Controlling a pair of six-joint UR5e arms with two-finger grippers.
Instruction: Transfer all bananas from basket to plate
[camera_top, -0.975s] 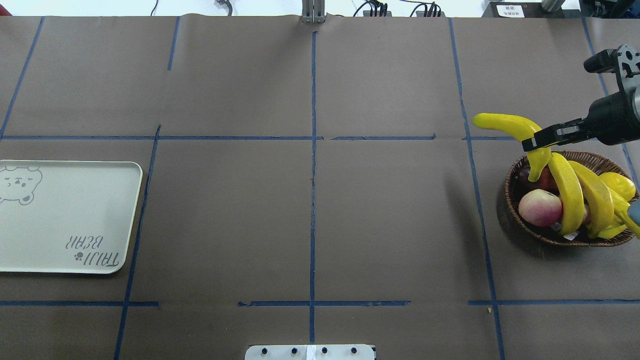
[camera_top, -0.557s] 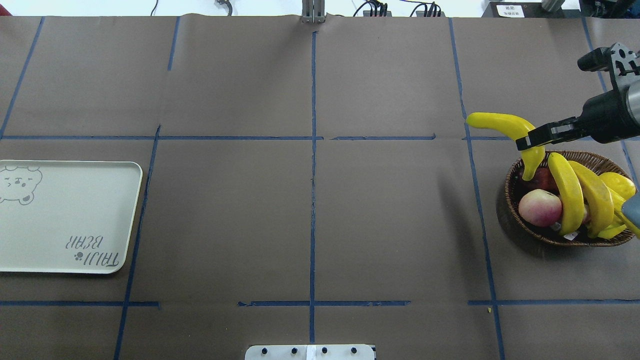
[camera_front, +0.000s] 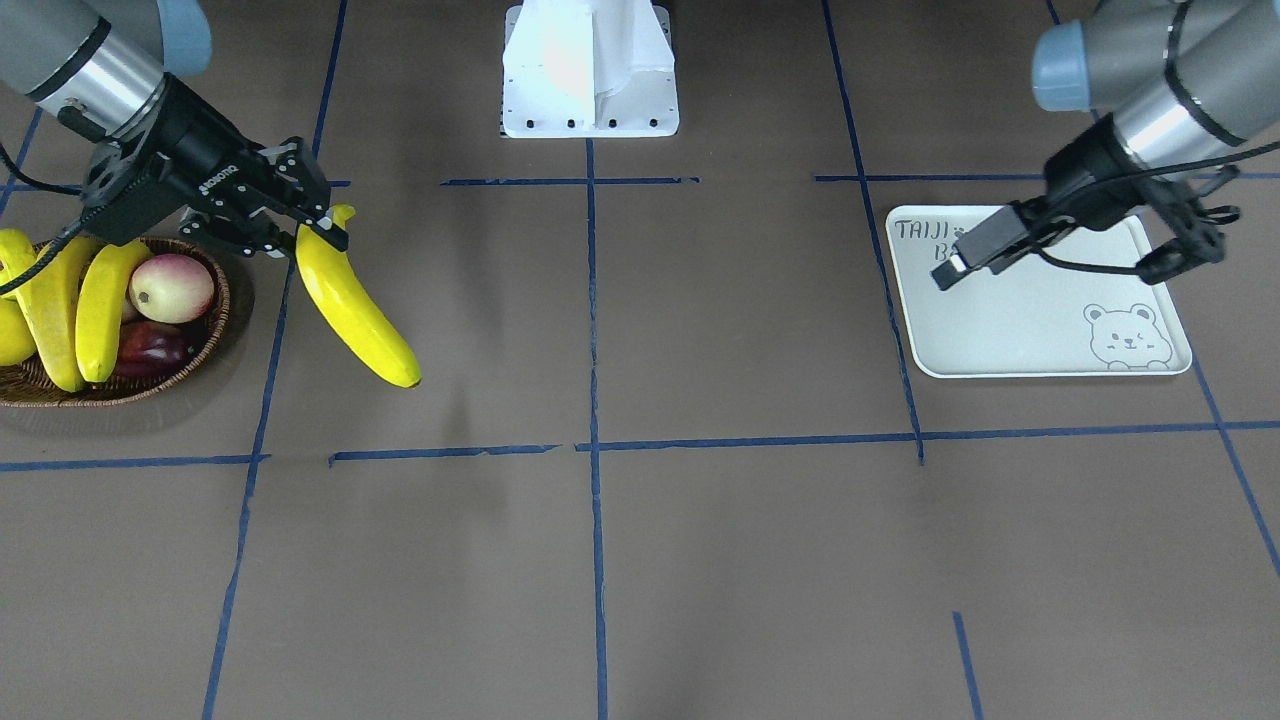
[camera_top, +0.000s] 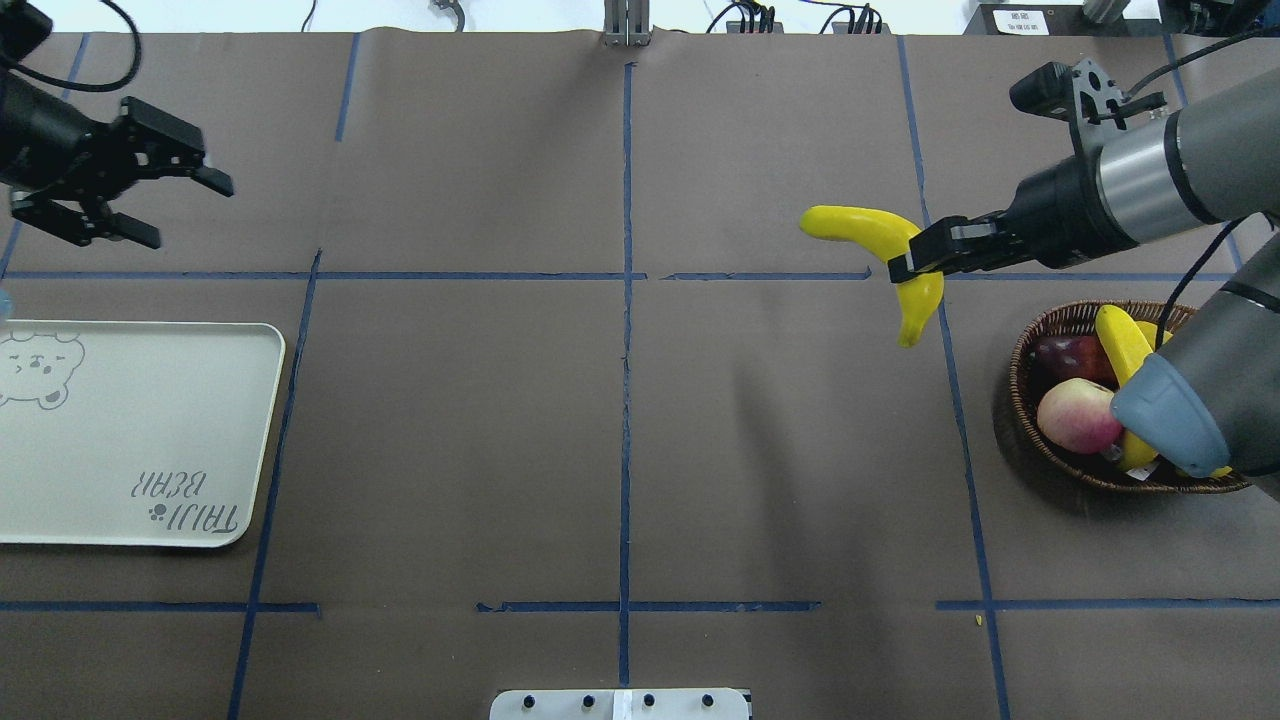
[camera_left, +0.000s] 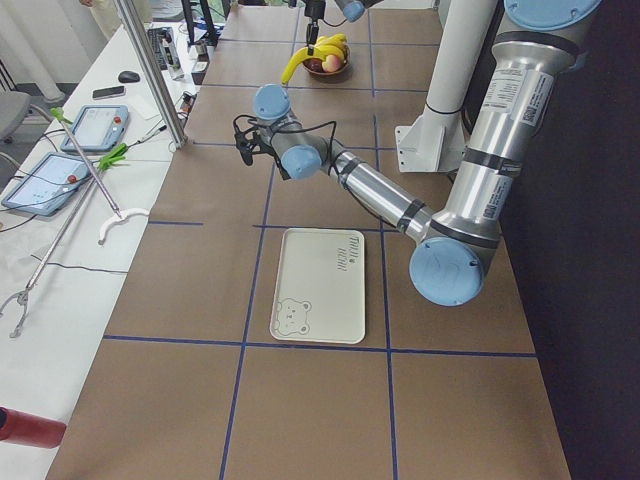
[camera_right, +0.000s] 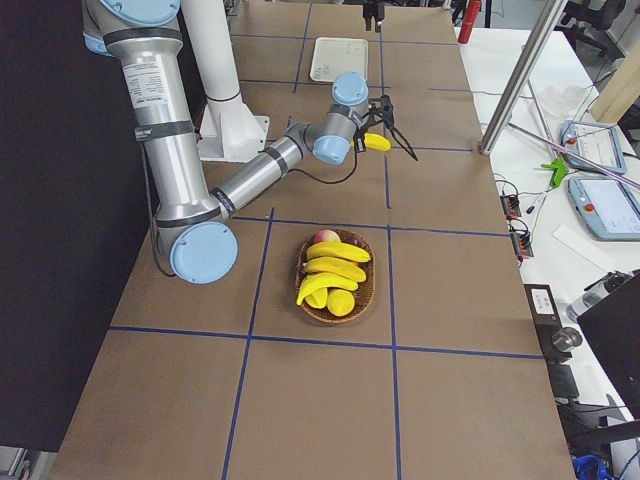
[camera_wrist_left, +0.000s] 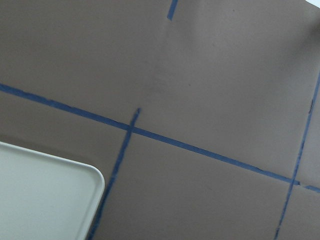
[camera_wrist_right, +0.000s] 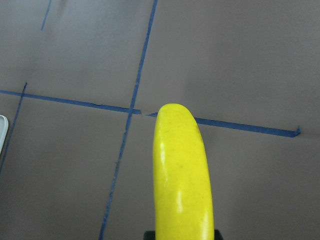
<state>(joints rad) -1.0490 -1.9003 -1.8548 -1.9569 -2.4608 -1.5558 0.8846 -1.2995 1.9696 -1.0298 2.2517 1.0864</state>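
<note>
**Item 1. Plate** (camera_top: 140, 430). White tray at the table's left end, lying flat and bearing nothing. No banana is delivered yet.

**Item 2. Basket** (camera_top: 1018, 390). Brown wicker, at the table's right end, well apart from the plate. In the right side view it holds three bananas (camera_right: 336, 268) lying across each other, and the overhead view also shows a pink-cream fruit (camera_top: 1075, 415) and a dark red fruit (camera_top: 1060, 355). The right arm's elbow hides part of it from overhead.

**Item 3. Held banana** (camera_top: 860, 226). It is clear of the basket and in the air above the bare table, just to the basket's plate side. Its long end points toward the table's middle.

**Item 4. Right gripper** (camera_top: 905, 258). Its fingers pinch the held banana near the stem end, with the long end hanging below.

**Item 5. Left gripper** (camera_top: 195, 215). Its jaws are spread and hold nothing. It is raised near the plate's far inner corner, though whether it is over the rim or beside it cannot be told.

**Step in hand.** Judged as the carry of the first of four bananas, lifted out and heading leftward.

**Next move.** It likely calls for a hand-over near mid-table, with the left jaws closing on the free long end before the right lets go. Otherwise it calls for a long level crossing to the plate.
</note>
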